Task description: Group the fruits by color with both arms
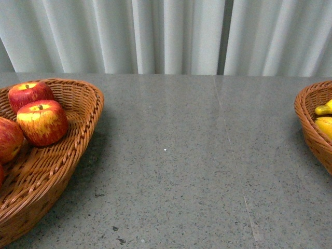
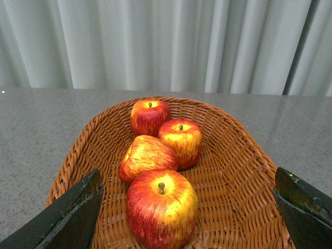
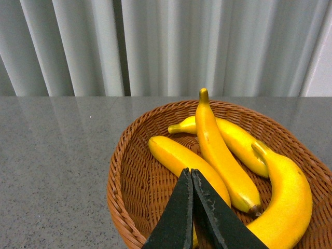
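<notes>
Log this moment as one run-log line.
left end effector: open over apples in left basket | right end effector: shut, empty, over bananas in right basket | table: no loose fruit

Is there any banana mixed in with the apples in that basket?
No, the left wrist view shows only four apples in the wicker basket, and no banana among them.
</notes>
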Available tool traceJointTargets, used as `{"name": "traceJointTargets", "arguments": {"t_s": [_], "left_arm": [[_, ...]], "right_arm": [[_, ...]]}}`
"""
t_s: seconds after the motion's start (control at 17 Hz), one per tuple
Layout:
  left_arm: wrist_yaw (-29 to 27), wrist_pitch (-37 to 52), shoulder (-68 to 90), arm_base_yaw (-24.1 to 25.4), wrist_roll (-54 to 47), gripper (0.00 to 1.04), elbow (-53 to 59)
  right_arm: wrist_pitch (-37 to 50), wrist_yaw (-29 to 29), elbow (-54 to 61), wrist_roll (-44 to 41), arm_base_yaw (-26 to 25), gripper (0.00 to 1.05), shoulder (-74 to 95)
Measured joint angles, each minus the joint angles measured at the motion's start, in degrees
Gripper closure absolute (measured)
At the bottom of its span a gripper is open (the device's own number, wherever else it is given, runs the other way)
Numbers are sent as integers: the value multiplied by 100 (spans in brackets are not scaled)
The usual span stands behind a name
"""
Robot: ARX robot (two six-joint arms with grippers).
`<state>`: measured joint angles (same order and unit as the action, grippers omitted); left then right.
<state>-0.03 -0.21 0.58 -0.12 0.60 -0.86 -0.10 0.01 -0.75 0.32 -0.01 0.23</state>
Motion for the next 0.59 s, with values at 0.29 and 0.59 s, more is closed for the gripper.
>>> {"name": "traceJointTargets", "arguments": {"t_s": [0.29, 0.59], "left_arm": [[2, -2, 0, 0, 0, 7, 0], [2, -2, 0, 0, 0, 7, 0]], "right_arm": [[-13, -2, 0, 0, 0, 103, 2], [-13, -2, 0, -2, 0, 48, 2]]}}
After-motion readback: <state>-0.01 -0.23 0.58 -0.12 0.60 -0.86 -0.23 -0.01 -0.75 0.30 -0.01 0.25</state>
